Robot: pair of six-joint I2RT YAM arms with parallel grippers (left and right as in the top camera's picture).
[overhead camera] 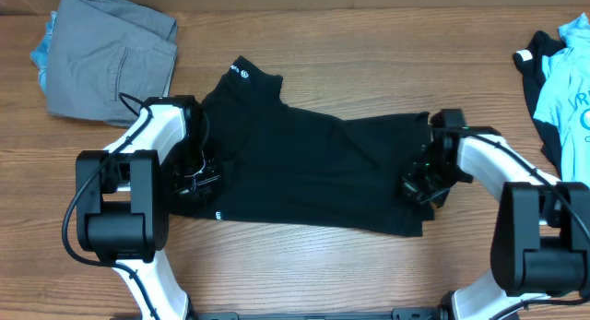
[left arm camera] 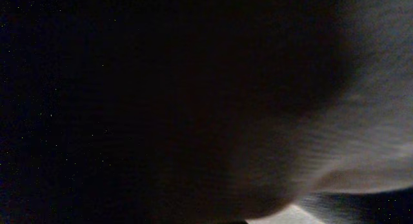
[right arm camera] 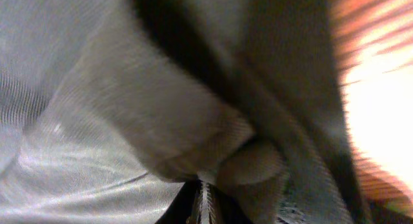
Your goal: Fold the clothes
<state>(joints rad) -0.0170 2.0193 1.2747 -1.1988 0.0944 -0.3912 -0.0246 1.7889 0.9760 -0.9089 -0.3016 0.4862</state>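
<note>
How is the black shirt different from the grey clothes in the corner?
The black T-shirt lies spread out mid-table; the grey clothes sit folded in a corner. The left gripper and right gripper pinch the black T-shirt; neither touches the grey clothes. Both are soft clothes on the wooden table.

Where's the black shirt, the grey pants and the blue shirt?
black shirt point(overhead camera: 313, 163): overhead view, middle of its body.
grey pants point(overhead camera: 111, 57): overhead view, middle of the folded pile.
blue shirt point(overhead camera: 570, 85): overhead view, its light blue front.
</note>
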